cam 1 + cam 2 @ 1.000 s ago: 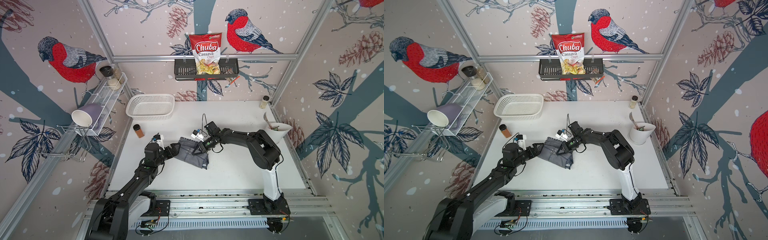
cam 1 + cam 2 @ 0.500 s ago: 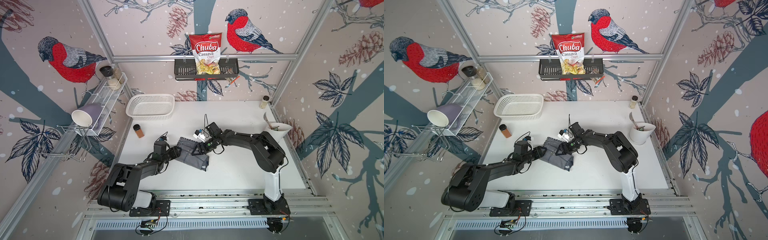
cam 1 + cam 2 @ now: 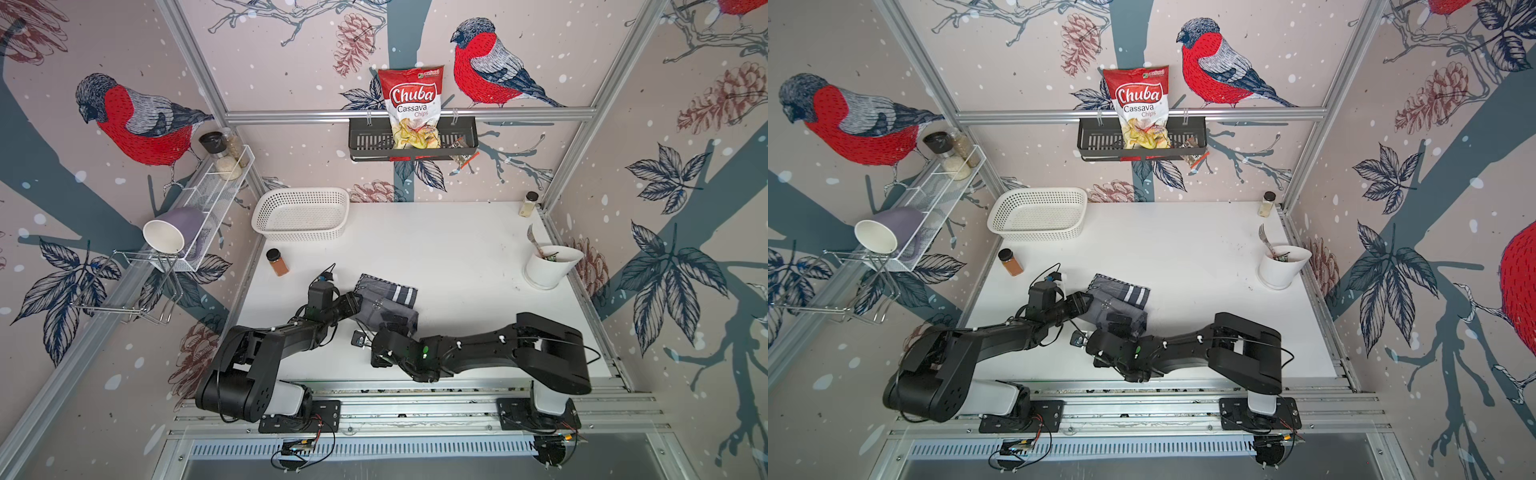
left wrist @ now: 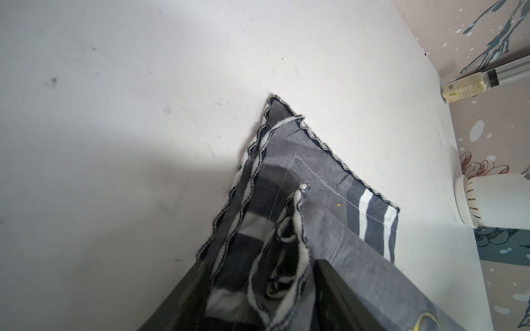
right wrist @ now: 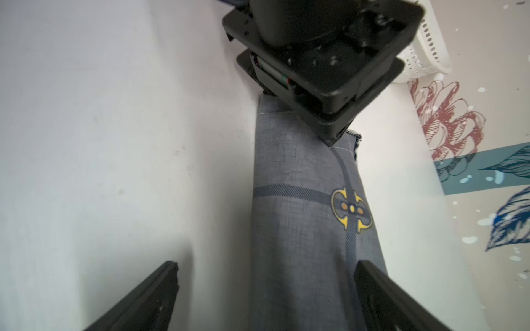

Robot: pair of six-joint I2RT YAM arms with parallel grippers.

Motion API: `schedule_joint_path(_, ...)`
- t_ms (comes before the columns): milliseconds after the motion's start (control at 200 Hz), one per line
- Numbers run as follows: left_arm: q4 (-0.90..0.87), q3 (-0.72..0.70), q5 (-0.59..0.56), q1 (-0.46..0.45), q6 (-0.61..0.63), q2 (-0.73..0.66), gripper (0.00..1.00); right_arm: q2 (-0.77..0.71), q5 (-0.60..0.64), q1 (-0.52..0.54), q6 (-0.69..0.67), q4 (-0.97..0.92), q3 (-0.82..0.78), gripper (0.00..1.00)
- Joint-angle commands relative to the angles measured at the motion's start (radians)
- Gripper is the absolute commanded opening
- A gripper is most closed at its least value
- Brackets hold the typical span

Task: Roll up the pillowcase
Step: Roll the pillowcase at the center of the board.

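The pillowcase (image 3: 395, 293) (image 3: 1130, 295) lies partly rolled near the table's front left, its grey roll on the near side and a flat striped flap behind. My left gripper (image 3: 356, 302) (image 3: 1086, 301) is at the roll's left end. In the left wrist view that gripper (image 4: 259, 263) is part open around the layered end of the pillowcase (image 4: 315, 172). My right gripper (image 3: 392, 322) (image 3: 1119, 320) sits at the roll's near right end. In the right wrist view it (image 5: 265, 265) stands open, straddling the pillowcase (image 5: 301, 200), which lies closer to one finger.
A white basket (image 3: 301, 214) stands at the back left, with an orange spice jar (image 3: 277, 262) in front of it. A white cup (image 3: 548, 270) holding a fork is at the right edge. A small bottle (image 3: 528, 203) stands in the back right corner.
My right gripper let go of the cloth, opened wide and swung from its far side round to the roll's near end. My left gripper narrowed onto the roll's left end.
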Motion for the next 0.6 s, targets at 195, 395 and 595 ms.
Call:
schedule_joint_path(195, -0.071, -0.007, -0.082, 0.001, -0.032, -0.066, 0.81, 0.078, -0.039, -0.058, 0.027, -0.123, 0.086, 0.32)
schedule_joint_path(395, -0.151, -0.076, -0.174, 0.062, -0.219, -0.307, 0.96, 0.026, -0.443, -0.186, 0.198, -0.292, 0.124, 0.0)
schedule_joint_path(595, -0.321, -0.108, -0.235, 0.122, -0.314, -0.577, 0.96, 0.003, -0.871, -0.33, 0.409, -0.348, 0.18, 0.0)
